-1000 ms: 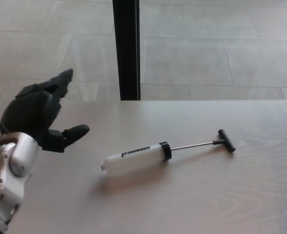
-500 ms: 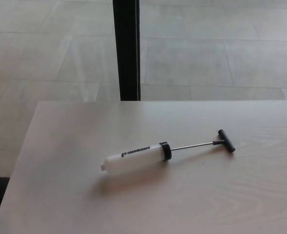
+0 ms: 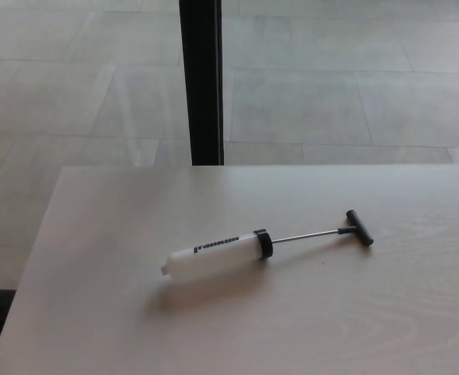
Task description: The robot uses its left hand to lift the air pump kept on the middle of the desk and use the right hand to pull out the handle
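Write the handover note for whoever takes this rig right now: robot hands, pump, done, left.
Robot hands: neither the left nor the right is in view.
Air pump: lying on its side near the middle of the desk, white barrel toward the robot's left, black T-handle toward the right.
Done: the handle stands out from the barrel on a bare metal rod; whether it is at full stroke cannot be told.
Left: nothing holds the pump; it is not lifted.

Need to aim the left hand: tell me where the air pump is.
In the head view, the air pump lies flat mid-desk, handle pointing right, below the black post.
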You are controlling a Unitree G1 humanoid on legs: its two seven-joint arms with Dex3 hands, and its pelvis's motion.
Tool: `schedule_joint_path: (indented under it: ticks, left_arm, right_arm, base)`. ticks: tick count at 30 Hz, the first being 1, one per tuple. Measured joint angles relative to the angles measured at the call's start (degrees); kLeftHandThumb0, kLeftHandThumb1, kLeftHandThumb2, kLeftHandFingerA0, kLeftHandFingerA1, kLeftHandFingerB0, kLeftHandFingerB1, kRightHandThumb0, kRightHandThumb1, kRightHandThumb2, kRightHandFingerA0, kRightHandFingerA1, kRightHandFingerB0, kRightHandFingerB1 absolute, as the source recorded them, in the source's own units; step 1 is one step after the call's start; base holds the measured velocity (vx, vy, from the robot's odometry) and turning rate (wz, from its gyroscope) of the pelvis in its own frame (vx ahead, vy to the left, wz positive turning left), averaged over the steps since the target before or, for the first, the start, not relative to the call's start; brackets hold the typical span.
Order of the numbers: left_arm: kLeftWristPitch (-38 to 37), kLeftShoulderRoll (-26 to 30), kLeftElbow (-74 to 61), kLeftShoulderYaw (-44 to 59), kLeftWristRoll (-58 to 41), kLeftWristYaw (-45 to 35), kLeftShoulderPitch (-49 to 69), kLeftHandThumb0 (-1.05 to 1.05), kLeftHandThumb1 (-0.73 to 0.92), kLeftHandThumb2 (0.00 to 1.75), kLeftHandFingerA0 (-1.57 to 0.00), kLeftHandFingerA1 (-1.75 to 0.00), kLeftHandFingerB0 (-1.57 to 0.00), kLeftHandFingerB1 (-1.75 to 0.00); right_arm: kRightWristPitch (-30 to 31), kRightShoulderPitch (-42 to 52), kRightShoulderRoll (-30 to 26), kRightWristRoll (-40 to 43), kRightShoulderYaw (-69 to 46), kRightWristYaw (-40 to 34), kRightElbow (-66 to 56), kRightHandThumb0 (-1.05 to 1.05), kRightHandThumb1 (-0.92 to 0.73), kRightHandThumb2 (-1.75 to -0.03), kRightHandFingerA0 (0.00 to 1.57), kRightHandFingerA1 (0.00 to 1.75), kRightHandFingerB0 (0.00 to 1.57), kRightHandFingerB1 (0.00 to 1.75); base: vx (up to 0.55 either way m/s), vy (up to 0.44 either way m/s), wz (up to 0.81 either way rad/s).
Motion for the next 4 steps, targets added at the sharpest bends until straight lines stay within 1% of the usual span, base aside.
schedule_joint_path:
  ticks: [1, 2, 3, 4]
  left_arm:
    - [0.0, 0.0, 1.1, 0.7, -0.3, 0.0, 0.6, -0.38, 0.65, 0.59, -0.62, -0.62, -0.54, -0.55]
    - [0.0, 0.0, 1.9, 1.3, -0.6, 0.0, 0.9, -0.31, 0.62, 0.57, -0.64, -0.66, -0.51, -0.53]
    - [0.0, 0.0, 3.2, 2.4, -1.2, 0.1, 1.6, -0.32, 0.61, 0.58, -0.68, -0.7, -0.45, -0.49]
    - [0.0, 0.0, 3.6, 2.7, -1.4, 0.1, 1.7, -0.32, 0.61, 0.58, -0.68, -0.7, -0.45, -0.49]
  right_arm:
    - [0.0, 0.2, 0.4, 0.7, -1.2, 0.1, 0.6, -0.38, -0.58, -1.13, 0.22, 0.72, 0.06, 0.59]
    - [0.1, 0.4, 0.6, 1.2, -2.1, 0.1, 1.1, -0.63, -0.79, -0.63, 0.03, 1.3, 0.0, 0.87]
    - [0.2, 0.5, 1.0, 2.0, -3.5, 0.2, 1.8, -0.6, -0.79, -0.62, 0.08, 1.24, 0.03, 0.87]
    - [0.2, 0.5, 1.2, 2.2, -3.9, 0.2, 2.0, -0.6, -0.79, -0.62, 0.08, 1.24, 0.03, 0.87]
  base:
    - [0.0, 0.0, 0.0]
    - [0.0, 0.0, 0.0]
    - [0.0, 0.0, 0.0]
    - [0.0, 0.0, 0.0]
